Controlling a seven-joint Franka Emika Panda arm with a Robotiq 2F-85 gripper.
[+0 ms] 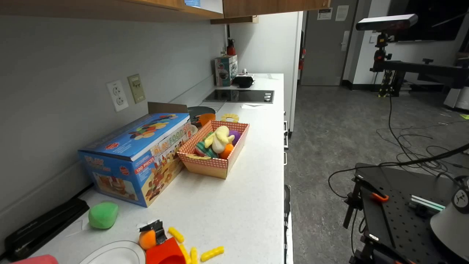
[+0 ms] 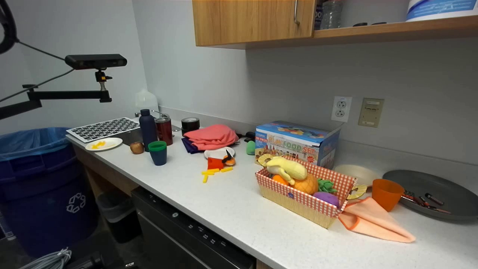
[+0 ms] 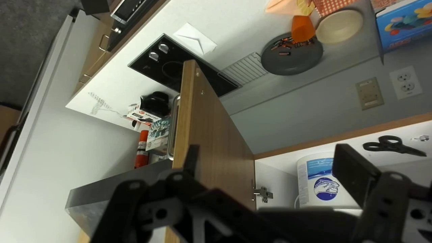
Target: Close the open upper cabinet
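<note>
The upper cabinet (image 2: 392, 31) is tan wood, and its right compartment stands open in an exterior view. Its open door (image 1: 271, 6) juts out from the cabinet front at the top of an exterior view. In the wrist view, the door's inner face (image 3: 221, 135) and free edge are left of centre, the hinge (image 3: 263, 194) is at its right, and part of the metal handle (image 3: 173, 128) shows on the outer side. My gripper (image 3: 273, 163) is open and empty. One finger overlaps the door near its free edge; I cannot tell if they touch. Neither exterior view shows the gripper.
A white tub (image 3: 315, 182) and black scissors (image 3: 393, 145) lie inside the open compartment. A closed door (image 2: 254, 22) is beside it. Below are the counter (image 2: 209, 201), a blue play-food box (image 2: 295, 144), a checkered basket (image 2: 298, 207) and a dark plate (image 3: 292, 57).
</note>
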